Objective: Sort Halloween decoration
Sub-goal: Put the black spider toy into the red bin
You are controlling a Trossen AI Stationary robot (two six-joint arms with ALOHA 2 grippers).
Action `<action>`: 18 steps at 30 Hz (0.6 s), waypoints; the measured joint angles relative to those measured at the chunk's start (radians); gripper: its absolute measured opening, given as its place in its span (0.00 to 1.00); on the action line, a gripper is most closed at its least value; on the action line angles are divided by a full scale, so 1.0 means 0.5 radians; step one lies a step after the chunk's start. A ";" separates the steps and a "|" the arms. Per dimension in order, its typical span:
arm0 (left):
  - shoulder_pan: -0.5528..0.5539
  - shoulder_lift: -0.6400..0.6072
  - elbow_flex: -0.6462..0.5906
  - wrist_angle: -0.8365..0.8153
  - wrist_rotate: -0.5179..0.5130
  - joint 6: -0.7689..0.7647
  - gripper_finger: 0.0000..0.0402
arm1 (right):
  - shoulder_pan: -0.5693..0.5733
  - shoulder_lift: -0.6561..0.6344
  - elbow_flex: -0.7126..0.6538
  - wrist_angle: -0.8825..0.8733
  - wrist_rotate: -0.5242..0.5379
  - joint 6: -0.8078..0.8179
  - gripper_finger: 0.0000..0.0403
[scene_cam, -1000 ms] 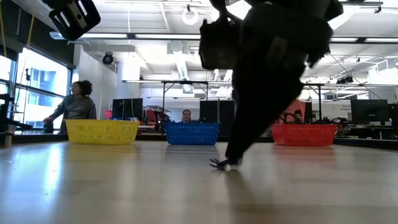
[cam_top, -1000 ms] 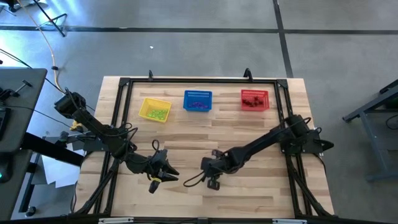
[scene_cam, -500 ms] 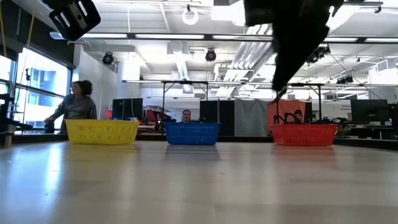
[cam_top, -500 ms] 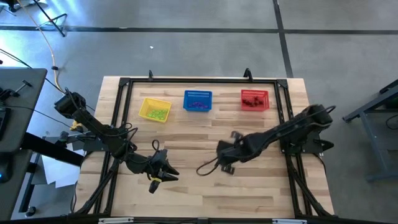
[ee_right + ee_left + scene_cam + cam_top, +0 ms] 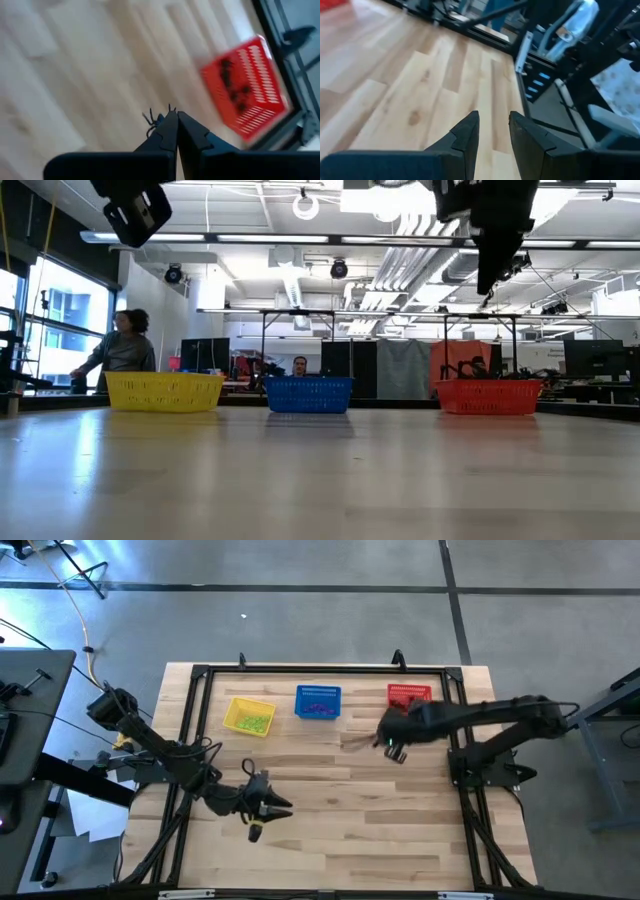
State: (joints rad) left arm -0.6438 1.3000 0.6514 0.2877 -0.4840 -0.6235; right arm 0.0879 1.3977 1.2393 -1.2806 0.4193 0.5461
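Up near the red basket (image 5: 409, 699), the right gripper (image 5: 176, 116) has its fingers pinched tight on a black spider trinket (image 5: 151, 120), held above the table (image 5: 330, 840). Down at the front-left the left gripper (image 5: 492, 125) just hangs there, fingers slightly apart around nothing. Yellow basket (image 5: 249, 716) holds what look like green trinkets, though it's tiny from above.

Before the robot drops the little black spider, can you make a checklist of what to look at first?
1. Right gripper shut on the tiny black plastic spider: ok.
2. Gripper directly over the red mesh basket: not ok, it is beside it, above the wooden table.
3. Red basket upright: ok.
4. Red basket holds dark trinkets like this one: ok.
5. Left gripper far from the baskets, holding nothing: ok.
6. More spiders left on the table: none seen.
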 joint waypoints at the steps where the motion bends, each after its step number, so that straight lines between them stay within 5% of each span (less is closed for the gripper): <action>1: 0.018 -0.002 0.000 0.001 -0.015 0.005 0.23 | -0.083 -0.030 -0.025 0.002 -0.012 -0.070 0.00; 8: 0.182 -0.009 0.000 0.001 -0.056 0.266 0.23 | -0.747 -0.174 -0.201 0.153 -0.030 -0.552 0.00; 18: 0.360 -0.009 0.000 -0.012 -0.033 0.305 0.23 | -1.447 -0.193 -0.528 0.782 -0.359 -1.000 0.00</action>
State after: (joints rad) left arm -0.4635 1.2953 0.6514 0.2816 -0.5004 -0.4708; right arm -0.6353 1.3014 0.9754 -0.8896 0.2398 0.0463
